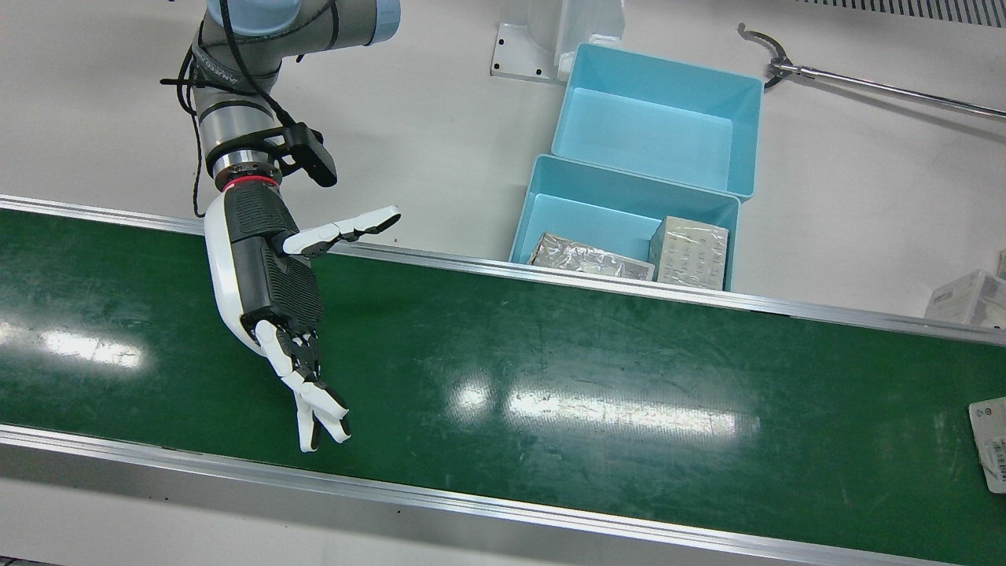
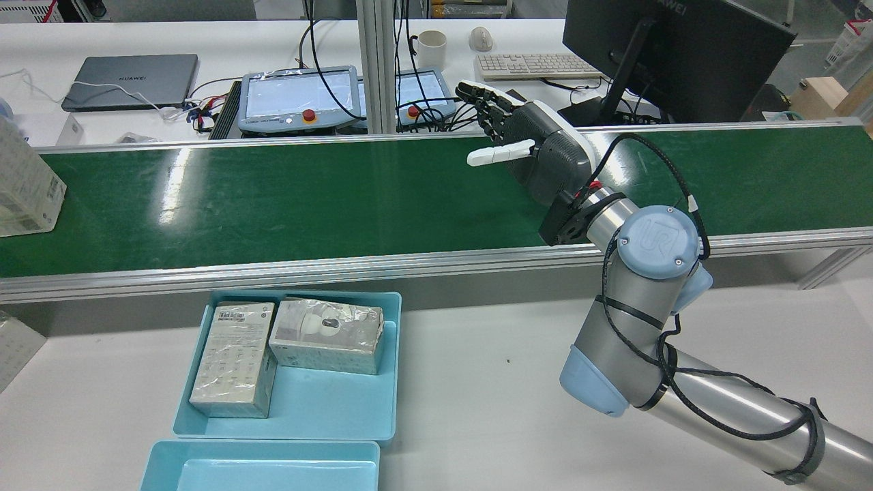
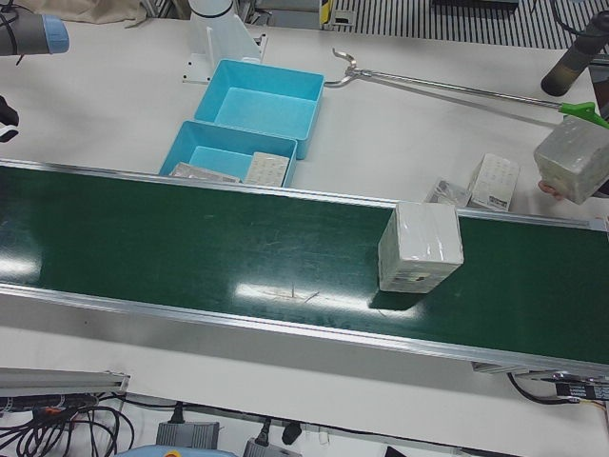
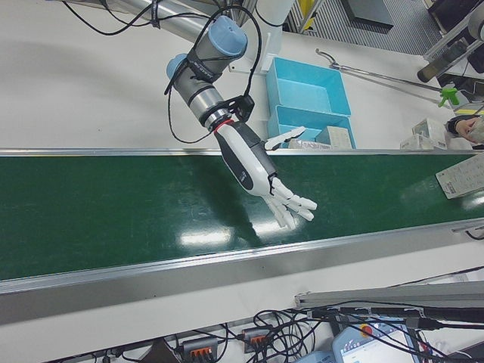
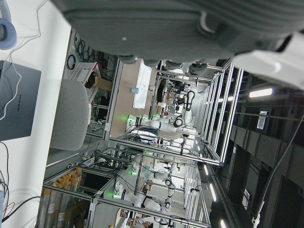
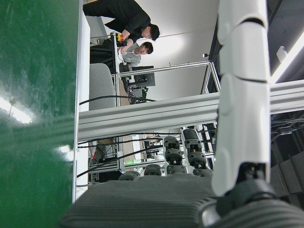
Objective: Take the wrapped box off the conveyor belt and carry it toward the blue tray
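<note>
Right now the right hand [image 1: 271, 291] hangs over the conveyor belt [image 1: 597, 377] with fingers spread, holding nothing. Well down the belt, the wrapped box [image 3: 420, 248] stands upright on the green surface, its long axis vertical, its broad face toward the belt's front edge. Beside the belt's far rail, the blue tray [image 1: 550, 206] holds two wrapped packages. The left hand [image 5: 190, 28] is open.
</note>
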